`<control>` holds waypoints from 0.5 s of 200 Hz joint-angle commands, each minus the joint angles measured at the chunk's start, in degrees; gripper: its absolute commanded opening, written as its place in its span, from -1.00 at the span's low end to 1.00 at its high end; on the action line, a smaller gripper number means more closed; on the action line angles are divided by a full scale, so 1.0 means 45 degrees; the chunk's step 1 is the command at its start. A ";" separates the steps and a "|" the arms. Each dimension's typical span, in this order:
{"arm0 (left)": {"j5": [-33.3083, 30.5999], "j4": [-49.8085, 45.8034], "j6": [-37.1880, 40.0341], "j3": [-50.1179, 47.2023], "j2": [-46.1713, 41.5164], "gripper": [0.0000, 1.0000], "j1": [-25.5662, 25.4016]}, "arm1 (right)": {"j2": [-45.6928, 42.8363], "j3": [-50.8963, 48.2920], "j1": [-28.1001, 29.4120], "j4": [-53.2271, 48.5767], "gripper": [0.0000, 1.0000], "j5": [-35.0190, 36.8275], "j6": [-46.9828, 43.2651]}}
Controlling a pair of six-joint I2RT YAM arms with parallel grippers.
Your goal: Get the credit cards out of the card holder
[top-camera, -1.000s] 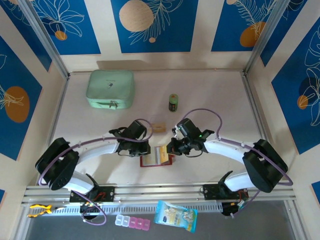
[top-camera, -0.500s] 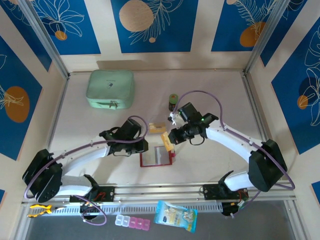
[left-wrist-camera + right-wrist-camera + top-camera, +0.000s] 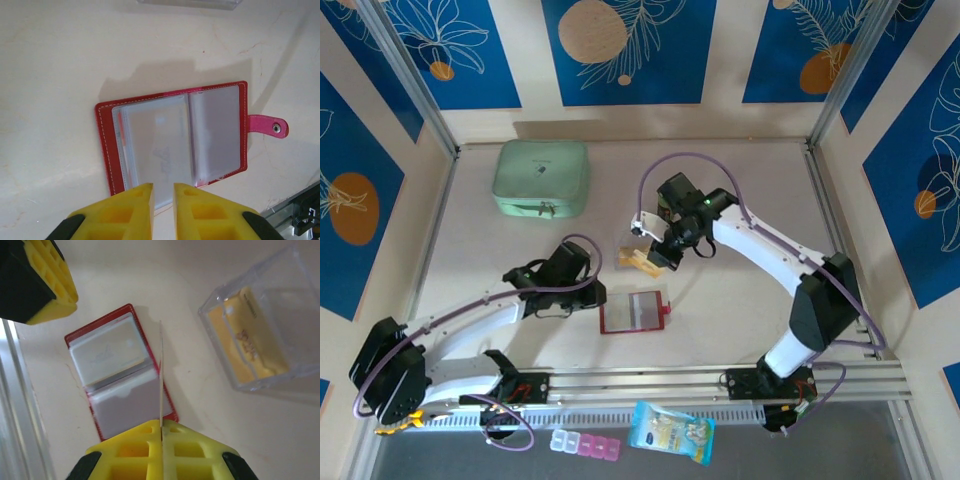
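Card (image 3: 160, 375), one, edge-on, pinched in right gripper (image 3: 161, 427): lower flat into tray (image 3: 272, 282) at 12 o'clock of wallet (image 3: 170, 137), then release; left gripper (image 3: 163, 197) slightly parted, empty.

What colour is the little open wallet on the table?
The wallet is red, with a pink snap tab; clearest in the left wrist view.

The card holder (image 3: 170, 140) is coloured red with white stitching, its snap tab (image 3: 267, 125) pink. The zip case (image 3: 541, 178) is tinted mint green, and the wall panels (image 3: 620, 50) are patterned blue with white leaf outlines and orange discs.
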 commanded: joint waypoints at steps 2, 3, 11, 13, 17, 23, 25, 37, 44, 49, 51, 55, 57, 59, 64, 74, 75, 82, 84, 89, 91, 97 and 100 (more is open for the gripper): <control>-0.0242 -0.0547 0.0227 -0.0224 -0.0433 -0.65 0.0246 | 0.0980 0.1259 -0.0023 -0.1096 -1.00 0.0192 -0.2136; -0.0246 -0.0558 0.0237 -0.0224 -0.0440 -0.65 0.0253 | 0.1027 0.1329 -0.0023 -0.1126 -1.00 0.0210 -0.2159; -0.0251 -0.0654 0.0258 -0.0244 -0.0532 -0.65 0.0277 | 0.1402 0.1791 -0.0042 -0.1374 -1.00 0.0282 -0.2451; -0.0261 -0.0674 0.0250 -0.0244 -0.0556 -0.65 0.0298 | 0.1502 0.1898 -0.0057 -0.1436 -1.00 0.0309 -0.2499; -0.0271 -0.0695 0.0270 -0.0263 -0.0597 -0.65 0.0327 | 0.1673 0.2126 -0.0071 -0.1555 -1.00 0.0337 -0.2623; -0.0283 -0.0734 0.0285 -0.0279 -0.0654 -0.65 0.0337 | 0.1887 0.2450 -0.0098 -0.1706 -1.00 0.0339 -0.2825; -0.0298 -0.0757 0.0286 -0.0282 -0.0685 -0.65 0.0338 | 0.1951 0.2531 -0.0110 -0.1743 -1.00 0.0353 -0.2880; -0.0318 -0.0804 0.0276 -0.0332 -0.0805 -0.65 0.0411 | 0.2441 0.3083 -0.0174 -0.1970 -1.00 0.0415 -0.3217; -0.0327 -0.0809 0.0282 -0.0370 -0.0873 -0.64 0.0445 | 0.2698 0.3359 -0.0213 -0.2030 -1.00 0.0461 -0.3371; -0.0340 -0.0818 0.0287 -0.0381 -0.0900 -0.64 0.0456 | 0.2865 0.3530 -0.0269 -0.2087 -1.00 0.0447 -0.3467; -0.0332 -0.0812 0.0282 -0.0396 -0.0917 -0.64 0.0465 | 0.2918 0.3597 -0.0284 -0.2107 -1.00 0.0429 -0.3519; -0.0357 -0.0818 0.0283 -0.0415 -0.0937 -0.64 0.0488 | 0.3049 0.3734 -0.0317 -0.2146 -1.00 0.0389 -0.3609; -0.0351 -0.0807 0.0286 -0.0429 -0.0946 -0.64 0.0502 | 0.3101 0.3804 -0.0336 -0.2166 -1.00 0.0385 -0.3638; -0.0359 -0.0819 0.0286 -0.0437 -0.0953 -0.64 0.0496 | 0.3152 0.3866 -0.0365 -0.2185 -1.00 0.0369 -0.3669; -0.0365 -0.0815 0.0283 -0.0454 -0.0962 -0.64 0.0527 | 0.3304 0.4014 -0.0408 -0.2245 -1.00 0.0364 -0.3776; -0.0349 -0.0784 0.0285 -0.0479 -0.0962 -0.64 0.0589 | 0.3608 0.4325 -0.0479 -0.2361 -1.00 0.0374 -0.3964; -0.0349 -0.0784 0.0286 -0.0488 -0.0949 -0.64 0.0591 | 0.3640 0.4357 -0.0485 -0.2364 -1.00 0.0379 -0.3981; -0.0354 -0.0783 0.0296 -0.0498 -0.0940 -0.64 0.0639 | 0.3828 0.4539 -0.0529 -0.2416 -1.00 0.0445 -0.4089; -0.0340 -0.0769 0.0304 -0.0498 -0.0937 -0.64 0.0648 | 0.3901 0.4606 -0.0545 -0.2438 -1.00 0.0467 -0.4129; -0.0329 -0.0756 0.0305 -0.0498 -0.0917 -0.64 0.0680 | 0.4075 0.4746 -0.0572 -0.2494 -1.00 0.0512 -0.4181; -0.0315 -0.0748 0.0306 -0.0498 -0.0902 -0.64 0.0687 | 0.4153 0.4814 -0.0585 -0.2526 -1.00 0.0528 -0.4191; -0.0281 -0.0729 0.0357 -0.0498 -0.0850 -0.64 0.0732 | 0.4332 0.4989 -0.0616 -0.2605 -1.00 0.0572 -0.4264; -0.0262 -0.0728 0.0361 -0.0498 -0.0825 -0.64 0.0741 | 0.4420 0.5085 -0.0629 -0.2646 -1.00 0.0595 -0.4286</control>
